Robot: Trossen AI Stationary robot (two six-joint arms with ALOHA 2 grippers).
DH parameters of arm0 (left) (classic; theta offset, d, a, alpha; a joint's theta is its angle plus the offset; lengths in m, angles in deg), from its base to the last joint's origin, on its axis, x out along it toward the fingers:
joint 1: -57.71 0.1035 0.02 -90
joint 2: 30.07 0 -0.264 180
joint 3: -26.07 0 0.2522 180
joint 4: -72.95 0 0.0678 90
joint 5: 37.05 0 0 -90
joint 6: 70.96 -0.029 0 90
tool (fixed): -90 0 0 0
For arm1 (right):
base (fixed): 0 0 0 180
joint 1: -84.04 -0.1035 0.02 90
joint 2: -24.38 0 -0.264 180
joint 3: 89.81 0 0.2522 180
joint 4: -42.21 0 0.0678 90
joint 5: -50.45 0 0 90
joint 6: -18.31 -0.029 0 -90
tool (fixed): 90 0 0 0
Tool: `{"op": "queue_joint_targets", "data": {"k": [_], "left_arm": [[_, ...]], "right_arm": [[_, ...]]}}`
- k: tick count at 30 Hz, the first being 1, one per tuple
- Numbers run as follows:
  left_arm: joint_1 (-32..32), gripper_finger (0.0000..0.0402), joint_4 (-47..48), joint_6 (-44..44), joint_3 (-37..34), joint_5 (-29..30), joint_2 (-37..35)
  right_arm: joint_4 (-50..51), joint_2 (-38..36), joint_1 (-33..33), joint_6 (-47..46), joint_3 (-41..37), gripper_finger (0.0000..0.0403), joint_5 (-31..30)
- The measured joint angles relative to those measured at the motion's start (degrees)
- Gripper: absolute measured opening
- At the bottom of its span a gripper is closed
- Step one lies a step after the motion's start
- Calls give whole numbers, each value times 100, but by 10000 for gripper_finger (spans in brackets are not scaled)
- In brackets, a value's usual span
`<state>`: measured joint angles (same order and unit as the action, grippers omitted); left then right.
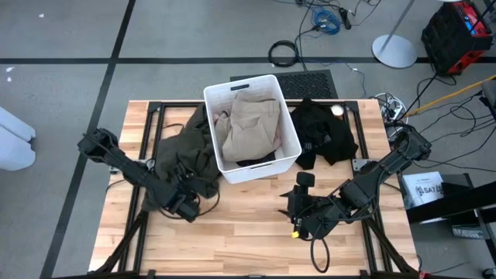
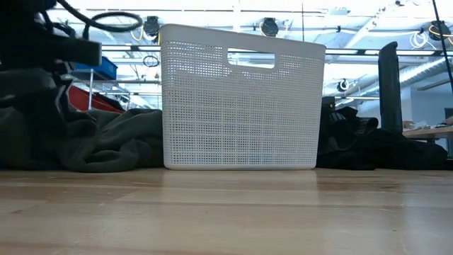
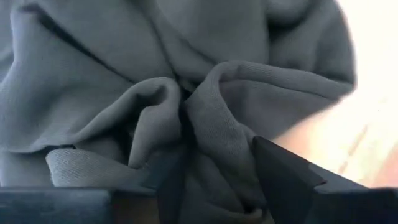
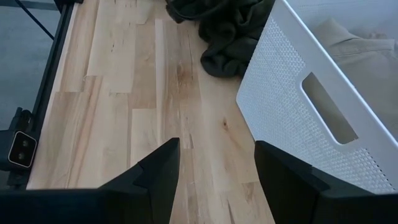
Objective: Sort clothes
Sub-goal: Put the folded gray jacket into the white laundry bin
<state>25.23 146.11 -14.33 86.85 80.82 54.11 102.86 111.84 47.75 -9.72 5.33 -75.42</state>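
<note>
Dark olive garment is heaped on the table against the left wall of the white bin, spilling toward the front. In the bin: khaki garments on top, a pale pink edge at the left, a bit of black at the front. Black garment lies bunched on the table just right of the bin, touching it.

Left arm reaches in from the table's left edge, stretched low along the front of the olive heap. Left gripper is part-open with a fold of olive fabric bunched between its fingers; closing around it, not yet pinching it.

Right arm is folded back from the right edge, wrist over bare wood in front of the bin. Right gripper is open, empty, touching nothing, pointed left over bare table.
</note>
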Motion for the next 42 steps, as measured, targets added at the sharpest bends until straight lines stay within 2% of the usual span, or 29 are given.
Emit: {"op": "queue_joint_targets", "data": {"k": [3,6,8,13,18,25,30,32,35,42], "left_arm": [[69,133,-234,91,-21,-36,2],[45,43,-510,-119,-12,-37,2],[-6,15,-633,-172,23,-14,2],[-228,7,-633,-174,452,95,4],[-611,4,-597,-363,1423,467,7],[-1347,2,-738,-1166,3349,1634,7],[-1951,2,-1580,-2412,4452,2594,5],[-2122,1,-1887,-2810,4664,2967,4],[-2258,1,-1902,-2864,4748,3343,4],[-2242,1,-1831,-2709,4653,3547,7]], "right_arm": [[0,0,-2,0,0,194,0],[0,0,0,0,0,194,-2],[2,0,0,0,0,194,0],[7,0,0,-78,-1,194,0],[7,0,-2,-272,-2,194,0],[13,0,-20,-619,-2,194,22],[7,71,-94,-793,-2,194,20],[-26,178,-140,-806,-2,194,20],[-171,421,-216,-969,-4,194,55],[-584,935,-214,-896,-9,194,714]]}}
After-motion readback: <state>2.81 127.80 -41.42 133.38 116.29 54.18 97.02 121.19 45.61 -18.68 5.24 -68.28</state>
